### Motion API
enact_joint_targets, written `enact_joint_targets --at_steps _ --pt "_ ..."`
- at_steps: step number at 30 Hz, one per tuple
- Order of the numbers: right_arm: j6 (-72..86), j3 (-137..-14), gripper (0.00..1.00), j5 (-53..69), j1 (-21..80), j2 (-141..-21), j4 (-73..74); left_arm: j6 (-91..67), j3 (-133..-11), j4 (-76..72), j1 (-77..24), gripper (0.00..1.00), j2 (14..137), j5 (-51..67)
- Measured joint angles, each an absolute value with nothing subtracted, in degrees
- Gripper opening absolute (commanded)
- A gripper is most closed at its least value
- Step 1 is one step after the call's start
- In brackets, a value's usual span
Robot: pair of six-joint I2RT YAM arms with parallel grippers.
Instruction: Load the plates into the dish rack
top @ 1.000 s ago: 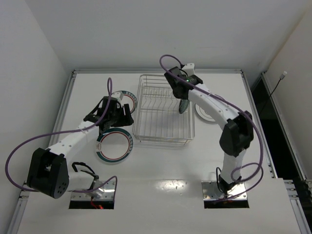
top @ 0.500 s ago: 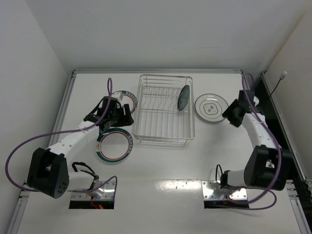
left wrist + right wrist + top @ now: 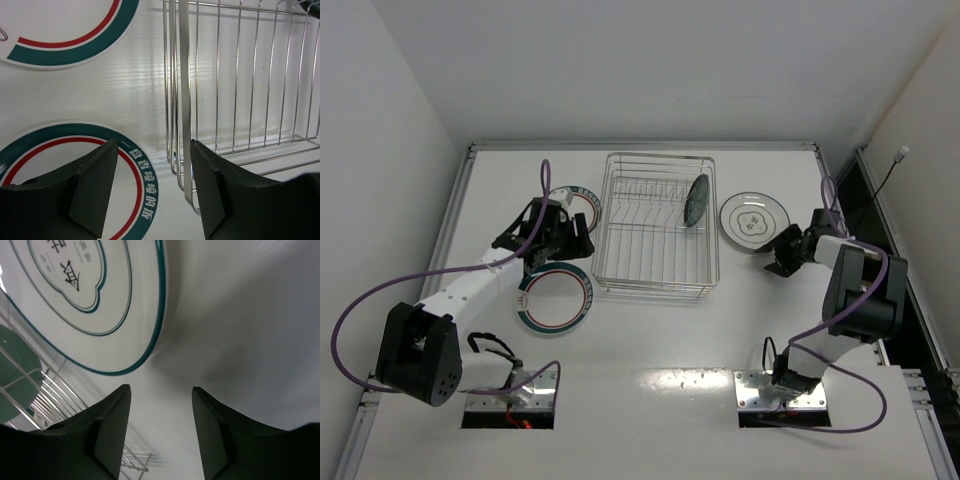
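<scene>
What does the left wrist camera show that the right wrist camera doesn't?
Left wrist only: two white round plates with green-and-red ringed rims, the upper ringed plate and the lower ringed plate under the open left gripper. Right wrist only: the white round plate with thin dark rim and centre motif, ahead of the open right gripper. Both: the silver metal-wire dish rack.

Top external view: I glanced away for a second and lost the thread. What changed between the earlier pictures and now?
The right gripper let go of the teal plate, left standing in the dish rack, swung out right, then came back beside the dark-rimmed white plate, jaws open. The left gripper, both ringed plates and the rack stayed put.
</scene>
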State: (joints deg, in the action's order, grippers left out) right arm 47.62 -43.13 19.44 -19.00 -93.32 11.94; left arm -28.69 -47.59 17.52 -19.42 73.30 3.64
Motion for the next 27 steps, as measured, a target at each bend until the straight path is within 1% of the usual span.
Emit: enact_joint_targets --at_steps 2,3,8,11,12,17,20,24,27 --pt "48.8 -43.4 0.49 19.6 -19.0 -95.6 10.7 -28.7 -47.6 17.5 -19.4 0.57 73.3 3.7" --pt "49.5 -43.5 0.47 19.6 -18.9 -96.7 10.3 -28.7 -47.6 17.5 -19.4 0.57 73.3 3.7" --pt "51.9 -45.6 0.44 19.9 -18.1 -99.1 8.6 -28.7 -47.9 17.5 -19.4 0.57 73.7 3.8" --pt "52.6 -48.2 0.44 19.1 -17.4 -101.2 8.6 -28.7 -47.9 17.5 -19.4 0.57 73.7 3.8" --pt "52.8 -48.9 0.41 18.7 -17.4 -101.7 8.5 -28.7 -47.9 17.5 -19.4 0.57 73.7 3.8" --pt "53.8 -49.7 0.40 17.5 -17.0 -101.9 8.2 -28.7 -48.2 17.5 -19.4 0.57 74.2 3.9" --pt "54.4 -48.9 0.40 15.9 -17.0 -100.5 7.9 -28.7 -48.3 17.5 -19.4 0.57 74.3 3.9" --pt "55.5 -44.9 0.40 13.4 -16.7 -94.0 7.6 -28.7 -48.3 17.5 -19.4 0.57 74.3 4.1" --pt "56.2 -44.0 0.41 12.1 -16.7 -90.4 7.2 -28.7 -48.3 17.5 -19.4 0.57 74.3 4.2"
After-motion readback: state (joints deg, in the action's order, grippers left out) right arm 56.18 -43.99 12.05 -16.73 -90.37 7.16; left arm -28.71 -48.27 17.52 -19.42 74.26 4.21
